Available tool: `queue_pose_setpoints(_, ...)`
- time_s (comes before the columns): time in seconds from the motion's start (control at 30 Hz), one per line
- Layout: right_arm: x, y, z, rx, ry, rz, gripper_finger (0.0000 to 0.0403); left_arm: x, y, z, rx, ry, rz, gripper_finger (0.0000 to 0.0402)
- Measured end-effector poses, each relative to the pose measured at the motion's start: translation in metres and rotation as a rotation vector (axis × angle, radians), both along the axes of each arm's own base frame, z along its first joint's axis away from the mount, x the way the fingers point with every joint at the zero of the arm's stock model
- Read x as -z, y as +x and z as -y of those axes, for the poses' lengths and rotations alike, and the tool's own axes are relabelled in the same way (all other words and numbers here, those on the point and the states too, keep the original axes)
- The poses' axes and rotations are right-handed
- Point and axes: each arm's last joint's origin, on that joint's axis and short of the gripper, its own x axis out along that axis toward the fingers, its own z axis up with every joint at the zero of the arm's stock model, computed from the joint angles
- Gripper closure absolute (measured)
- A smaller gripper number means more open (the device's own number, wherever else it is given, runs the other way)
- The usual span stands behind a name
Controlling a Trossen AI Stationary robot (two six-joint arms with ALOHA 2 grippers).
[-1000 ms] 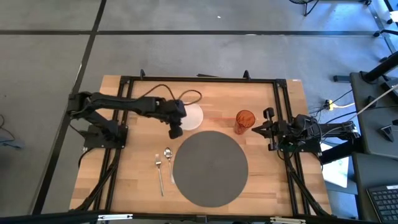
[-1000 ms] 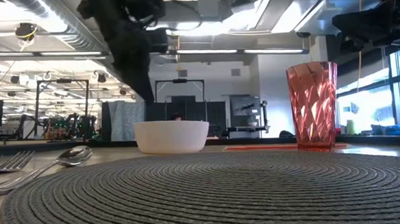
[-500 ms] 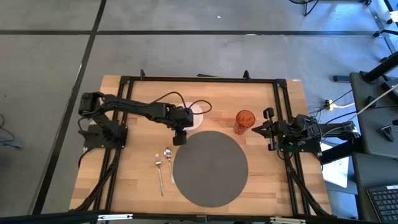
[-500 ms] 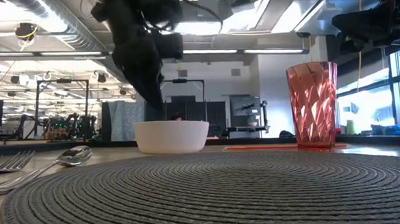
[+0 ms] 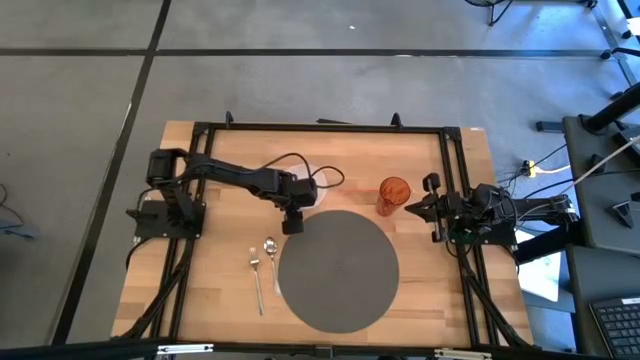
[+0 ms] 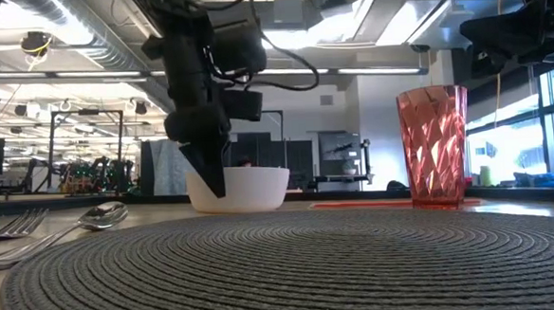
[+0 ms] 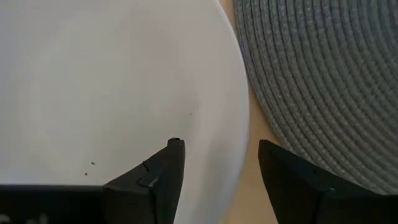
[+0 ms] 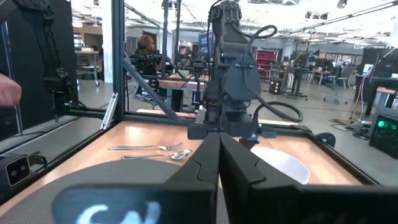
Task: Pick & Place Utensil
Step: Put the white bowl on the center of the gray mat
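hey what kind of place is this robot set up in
Most likely a robotics lab or open industrial workspace. The wooden table sits in a black metal frame with two arms mounted on it, the ceiling shows exposed ducts, and more workbenches and equipment fill the room behind.

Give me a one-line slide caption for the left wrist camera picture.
Left gripper, fingers open, straddles the white bowl's rim beside the grey woven placemat.

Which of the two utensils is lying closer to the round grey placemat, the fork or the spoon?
The spoon. It lies right beside the left edge of the placemat, while the fork lies on its far side, farther out on the wooden table.
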Motion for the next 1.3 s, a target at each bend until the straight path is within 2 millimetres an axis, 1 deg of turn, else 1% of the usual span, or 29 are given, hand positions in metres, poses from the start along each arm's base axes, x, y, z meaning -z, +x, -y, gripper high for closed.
queue_pose_setpoints(0.13, 0.000, 0.000, 0.000, -0.001, 0.005, 0.000, 0.0393, 0.001, 0.000, 0.000, 0.000, 0.005, -0.001, 0.0232)
queue_pose_setpoints(0.23, 0.000, 0.000, 0.000, -0.006, 0.044, -0.003, 0.0393, 0.000, 0.000, 0.000, 0.001, 0.007, 0.001, 0.0265)
queue_pose_setpoints(0.33, 0.000, 0.000, 0.000, -0.007, 0.048, -0.003, 0.0393, 0.000, 0.000, 0.000, 0.001, 0.009, -0.001, 0.0312)
queue_pose_setpoints(0.43, 0.000, 0.000, 0.000, -0.007, 0.049, -0.003, 0.0393, 0.000, -0.002, 0.000, 0.001, 0.010, -0.017, 0.0376)
queue_pose_setpoints(0.47, 0.000, 0.000, 0.000, -0.008, 0.049, -0.004, 0.0393, -0.001, -0.003, 0.000, -0.002, 0.017, -0.023, 0.0387)
queue_pose_setpoints(0.63, 0.000, 0.000, 0.000, -0.014, 0.048, -0.004, 0.0393, -0.018, -0.002, 0.004, -0.003, 0.025, 0.001, 0.0397)
queue_pose_setpoints(0.73, 0.000, 0.000, 0.000, -0.015, 0.049, -0.005, 0.0393, -0.039, 0.008, 0.011, 0.015, 0.033, 0.029, 0.0397)
queue_pose_setpoints(0.83, 0.000, 0.000, 0.000, -0.015, 0.047, -0.005, 0.0393, -0.058, 0.019, 0.024, 0.053, 0.031, 0.059, 0.0398)
queue_pose_setpoints(1.0, 0.000, 0.000, 0.000, -0.014, 0.048, -0.004, 0.0393, -0.081, 0.032, 0.056, 0.136, 0.005, 0.168, 0.0398)
queue_pose_setpoints(1.17, -0.002, 0.000, 0.000, -0.008, 0.052, 0.014, 0.0393, -0.086, 0.037, 0.087, 0.171, -0.034, 0.260, 0.0398)
queue_pose_setpoints(1.23, -0.003, 0.000, 0.000, -0.008, 0.053, 0.021, 0.0393, -0.083, 0.041, 0.099, 0.173, -0.061, 0.283, 0.0398)
queue_pose_setpoints(1.3, -0.002, 0.000, 0.000, -0.007, 0.053, 0.020, 0.0393, -0.075, 0.045, 0.111, 0.186, -0.086, 0.282, 0.0398)
